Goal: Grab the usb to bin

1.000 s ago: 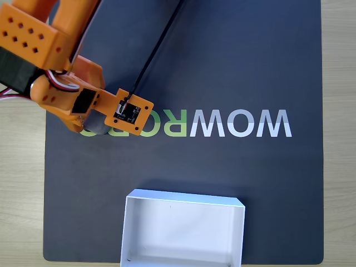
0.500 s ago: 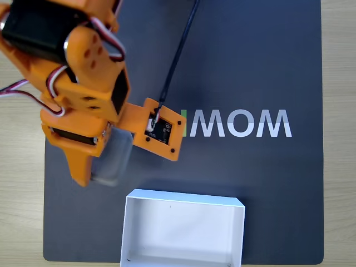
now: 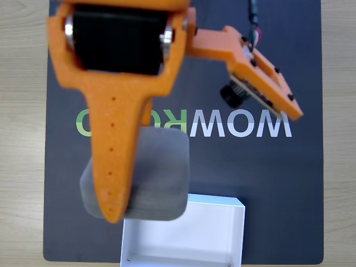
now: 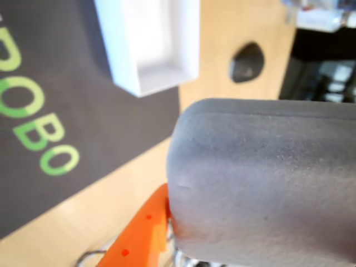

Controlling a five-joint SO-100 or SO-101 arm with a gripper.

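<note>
A: At seven o'clock in the fixed view, we are carrying the usb point(image 3: 161, 178) aloft, the gripper point(image 3: 119, 208) clenching its flat sides; it is looking stiff, light and matte, so probably not slipping.

B: Toward six o'clock, we are seeing the bin point(image 3: 236, 233), its top-left corner lying under the usb. We are judging open mat point(image 3: 289, 183) at three o'clock.

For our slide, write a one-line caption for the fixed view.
Orange gripper carries the usb above the dark mat, near the white box.
</note>
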